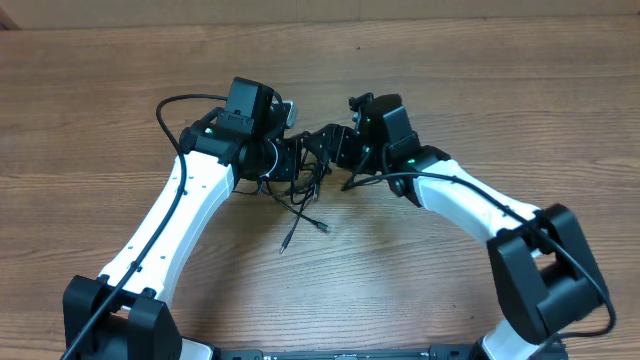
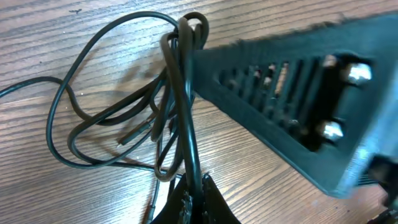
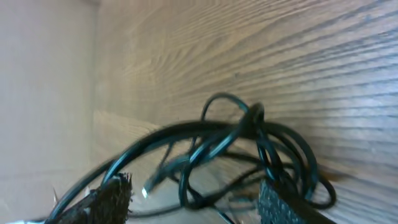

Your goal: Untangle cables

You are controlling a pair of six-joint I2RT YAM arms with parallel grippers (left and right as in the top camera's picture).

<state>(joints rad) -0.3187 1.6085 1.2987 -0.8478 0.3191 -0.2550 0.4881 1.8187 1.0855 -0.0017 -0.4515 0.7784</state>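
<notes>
Where the two arms meet at the middle of the desk, the black cables lie in one tangled bunch. The left tool is clamped on a single strand. The right tool has its fingers apart, with strands running between them. Loose ends trail on the desk.

Left wrist cam. My claw sits at the bottom of frame, tips pinched together on one dark cable. The cable runs straight up from the tips, then folds over in a tight bend near the top. Slack strands loop wide to one side and lie flat on the wood-grain worktop. One strand runs out of frame. A black slatted part with two bright screws slants across the other side, just beside the cable. Cannot tell whose it is.
</notes>
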